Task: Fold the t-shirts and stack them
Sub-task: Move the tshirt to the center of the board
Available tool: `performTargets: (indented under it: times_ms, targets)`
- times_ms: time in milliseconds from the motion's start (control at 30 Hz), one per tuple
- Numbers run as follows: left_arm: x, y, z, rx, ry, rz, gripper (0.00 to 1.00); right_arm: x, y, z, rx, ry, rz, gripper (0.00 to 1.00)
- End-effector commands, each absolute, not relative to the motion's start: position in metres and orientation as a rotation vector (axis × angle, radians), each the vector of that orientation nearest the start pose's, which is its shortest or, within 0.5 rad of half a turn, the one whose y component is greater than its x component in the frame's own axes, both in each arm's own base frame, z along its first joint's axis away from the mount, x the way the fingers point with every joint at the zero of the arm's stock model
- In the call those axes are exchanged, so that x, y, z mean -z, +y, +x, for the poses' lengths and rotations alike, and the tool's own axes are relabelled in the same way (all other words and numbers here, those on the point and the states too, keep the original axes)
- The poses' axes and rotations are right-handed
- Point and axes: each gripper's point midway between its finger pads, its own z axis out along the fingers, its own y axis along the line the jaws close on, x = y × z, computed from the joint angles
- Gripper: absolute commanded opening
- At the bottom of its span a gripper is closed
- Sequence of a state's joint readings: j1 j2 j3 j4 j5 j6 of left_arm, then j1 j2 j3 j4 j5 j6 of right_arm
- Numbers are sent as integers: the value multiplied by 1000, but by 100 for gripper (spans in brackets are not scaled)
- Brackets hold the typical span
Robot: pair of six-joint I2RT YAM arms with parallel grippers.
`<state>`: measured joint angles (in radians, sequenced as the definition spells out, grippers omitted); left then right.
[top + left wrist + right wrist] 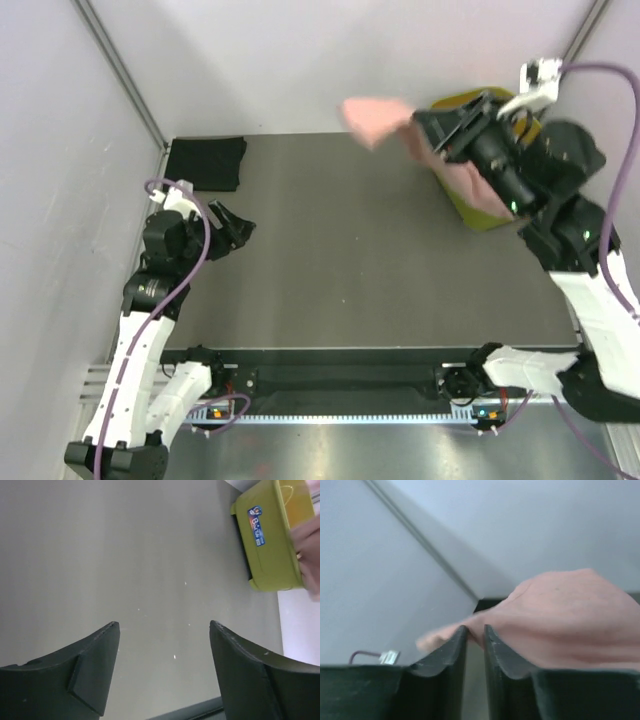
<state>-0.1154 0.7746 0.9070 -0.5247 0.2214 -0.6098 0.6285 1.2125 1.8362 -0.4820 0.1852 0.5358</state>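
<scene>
A dusty pink t-shirt (375,118) hangs in the air at the table's far right, blurred, one end trailing down into the bin. My right gripper (428,135) is raised beside it. In the right wrist view, a fold of the pink t-shirt (560,615) lies across the tips of the right gripper (475,628). The jaws stand a narrow gap apart, and I cannot tell whether they still pinch the cloth. A folded black t-shirt (206,163) lies at the far left corner. My left gripper (240,228) (164,625) hovers well above the table on the left, open and empty.
An olive-green plastic bin (478,214) (267,545) stands at the table's far right edge under my right arm. The grey table (340,260) is walled by white panels at the back and both sides.
</scene>
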Motion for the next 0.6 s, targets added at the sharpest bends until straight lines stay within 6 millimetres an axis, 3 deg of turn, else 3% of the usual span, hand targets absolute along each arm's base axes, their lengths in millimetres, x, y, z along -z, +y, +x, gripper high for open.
performTargets:
  times_ms: [0,100,133,167,200,300,467,567]
  targets:
    - [-290,-92,253,730,1937,-408,81,-433,228,278,-804,1801,-5,49]
    - [-292,-88,240,727,1933,-442,86,-381,226,248,-838,1943,-80,72]
    - [-291,-87,237,728,1931,-448,86,-349,221,245,-789,2017,-76,73]
    - [-292,-87,232,734,1922,-448,87,-341,209,239,-757,2032,-51,74]
    - [-290,-89,230,748,1924,-454,86,-317,198,236,-690,2089,-31,76]
    - [-286,-97,228,798,1939,-435,82,-304,160,242,-509,2082,79,82]
    - [-268,-122,230,959,2034,-405,71,-263,77,267,-83,2161,270,86]
    - [-260,-129,232,1003,2069,-410,69,-231,47,286,25,2204,355,89]
